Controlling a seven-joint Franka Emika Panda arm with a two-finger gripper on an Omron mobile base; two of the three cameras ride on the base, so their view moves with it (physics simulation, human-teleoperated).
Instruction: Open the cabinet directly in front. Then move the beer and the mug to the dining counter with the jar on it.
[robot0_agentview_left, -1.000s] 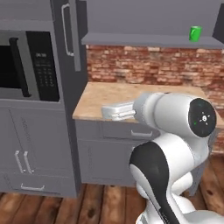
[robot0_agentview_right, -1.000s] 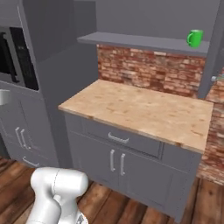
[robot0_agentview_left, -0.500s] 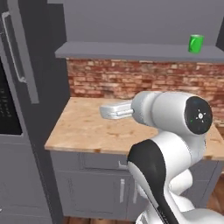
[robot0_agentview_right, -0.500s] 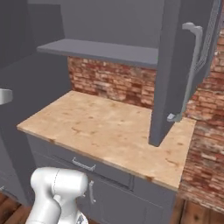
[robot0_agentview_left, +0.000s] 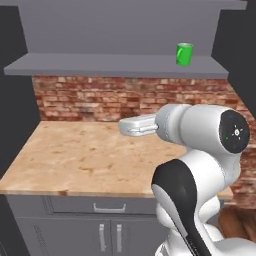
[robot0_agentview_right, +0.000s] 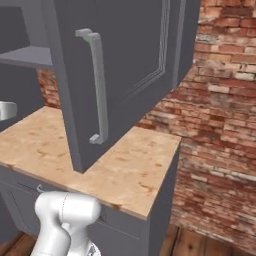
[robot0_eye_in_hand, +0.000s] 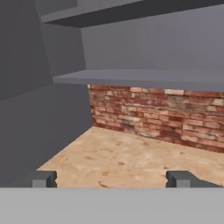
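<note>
cabinet (robot0_agentview_right: 125, 65): we see its door swung open, first step done | worktop (robot0_agentview_left: 90, 155): bare wood | mug (robot0_agentview_left: 184, 54): on the shelf, not yet fetched | jaws: wide apart, holding nothing

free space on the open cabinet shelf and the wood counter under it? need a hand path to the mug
Shelf: bare from its left end up to the green mug near the right end. Wood counter below: bare between the brick wall and the front edge. Tightest spot is the right side, where the open cabinet door hangs over the counter. Approach from the left, fingers open.
</note>
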